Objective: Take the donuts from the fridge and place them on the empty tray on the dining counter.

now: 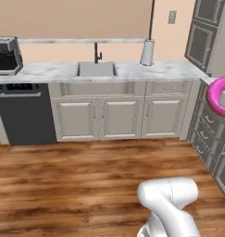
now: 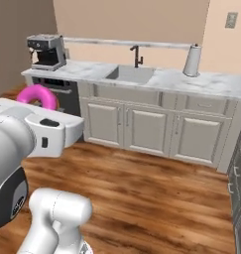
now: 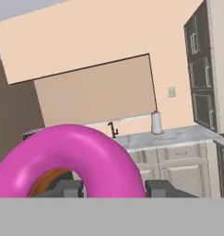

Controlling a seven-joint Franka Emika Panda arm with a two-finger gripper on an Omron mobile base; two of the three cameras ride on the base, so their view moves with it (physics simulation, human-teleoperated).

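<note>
a kitchen with a wood plank floor (image 1: 86,180) and a peach wall; along the wall runs a marbled surface (image 1: 49,71) over pale cupboard doors. taking the sink (image 1: 96,69) as the landmark and going left to right: a coffee machine (image 1: 6,55) sits at the far left of the surface well away from the sink, a dark dishwasher front (image 1: 26,113) is below and left of the sink, a black tap (image 1: 97,52) rises just behind it, and a pale cone-shaped pot (image 1: 147,52) stands on the surface to the right of the sink. further right are dark grey cabinets (image 1: 204,32).

the pink donut (image 3: 69,159) is off any shelf and up in the air, carried by the robot. in the hand view it stands on edge right at the fingers (image 3: 113,189), the ring's hole facing the camera, with a dark fingertip showing at each side of its lower rim; the fingers are well apart and clamped on the donut. in the left base view the same donut (image 1: 218,96) hangs at the right edge, well right of the sink and above the floor.

neither the wooden tray nor the dining surface can be seen from here, so the relation that matters is this: the donut is already in the grip, upright, and the drop-off lies somewhere away from the sink wall. i judge the base has to turn and drive before any lowering, and the ring would likely need to be tipped flat.
</note>
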